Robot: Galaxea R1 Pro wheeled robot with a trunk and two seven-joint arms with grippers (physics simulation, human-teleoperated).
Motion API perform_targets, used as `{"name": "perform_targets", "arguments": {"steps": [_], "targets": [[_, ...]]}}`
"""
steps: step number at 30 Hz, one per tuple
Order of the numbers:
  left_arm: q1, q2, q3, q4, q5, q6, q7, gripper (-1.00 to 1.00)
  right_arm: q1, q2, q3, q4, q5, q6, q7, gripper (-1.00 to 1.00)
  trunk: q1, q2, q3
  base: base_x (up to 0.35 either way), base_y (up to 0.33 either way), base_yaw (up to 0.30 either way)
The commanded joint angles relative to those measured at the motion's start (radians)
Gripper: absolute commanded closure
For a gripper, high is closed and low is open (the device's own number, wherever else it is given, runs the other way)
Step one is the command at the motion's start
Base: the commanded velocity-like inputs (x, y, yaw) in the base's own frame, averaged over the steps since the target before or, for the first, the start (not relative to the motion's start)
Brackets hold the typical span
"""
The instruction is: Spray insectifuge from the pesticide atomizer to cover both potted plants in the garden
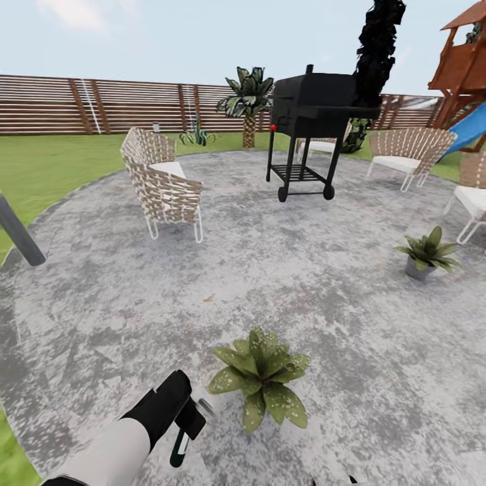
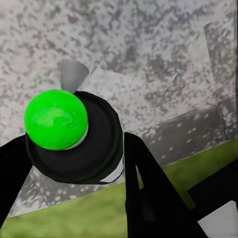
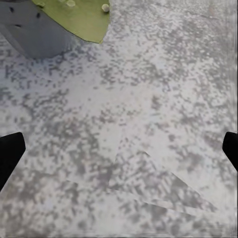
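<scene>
**Pesticide atomizer held beside the speckled plant**

The pesticide atomizer (image 1: pixel 181 447) hangs in the left gripper (image 1: pixel 189 420), just to the left of the broad speckled potted plant (image 1: pixel 260 378) and above the grey paved patio (image 1: pixel 270 283). The left gripper is clamped on the bottle, whose pale spray head (image 1: pixel 204 407) points toward that plant while the dark green body with its white label drops below the fingers. From the left wrist, the bottle's bright green end (image 2: pixel 55 119) sits between two black fingers (image 2: pixel 144 183), with paving and a strip of lawn (image 2: pixel 74 213) beyond.

The narrower-leaved potted plant (image 1: pixel 426 253) in its small grey pot stands well apart from the speckled plant, further out and to the right, near a white wicker chair (image 1: pixel 472 202). Beyond the speckled plant stand another wicker chair (image 1: pixel 162 182), a black grill (image 1: pixel 312 121) and the slatted fence (image 1: pixel 101 104).

The right gripper (image 3: pixel 119 148) is spread wide, its black fingertips (image 3: pixel 10 153) at opposite edges of the right wrist view, over bare paving near a green leaf (image 3: pixel 84 17) and a grey pot (image 3: pixel 34 32).
</scene>
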Motion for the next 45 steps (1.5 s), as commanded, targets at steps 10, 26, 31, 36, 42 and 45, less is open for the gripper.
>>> {"name": "perform_targets", "arguments": {"steps": [10, 26, 31, 36, 42, 45], "targets": [[0.000, 0.000, 0.000, -0.004, -0.010, 0.002, -0.010, 1.00, -0.001, 0.000, -0.002, 0.001, 0.010, -0.001, -0.009, -1.00, 0.000, 0.000, -0.001, -0.177, 0.002, -0.228], [0.000, 0.001, 0.000, -0.005, -0.009, 0.002, -0.010, 1.00, -0.001, 0.000, -0.002, 0.001, 0.012, -0.001, -0.009, -1.00, 0.000, 0.000, -0.001, -0.334, 0.000, -0.002], [0.000, 0.000, 0.000, -0.005, -0.009, 0.002, -0.010, 1.00, -0.001, 0.000, -0.002, 0.001, 0.012, -0.001, -0.008, -1.00, 0.000, 0.000, -0.001, -0.335, 0.000, 0.000], [0.000, 0.000, 0.000, -0.005, -0.009, 0.001, -0.010, 1.00, -0.001, 0.000, -0.002, 0.001, 0.012, -0.001, -0.009, -1.00, 0.000, 0.000, -0.001, -0.335, 0.000, 0.000], [0.000, 0.001, 0.001, -0.001, -0.006, -0.054, -0.011, 1.00, -0.001, -0.004, -0.006, -0.016, 0.009, 0.000, -0.010, -1.00, 0.000, 0.000, -0.001, -0.335, 0.000, 0.000], [0.001, 0.003, 0.002, 0.010, 0.007, -0.169, -0.011, 1.00, -0.001, -0.004, -0.004, -0.091, 0.013, 0.001, -0.005, -1.00, 0.000, 0.000, -0.001, -0.275, 0.000, 0.000]]}}
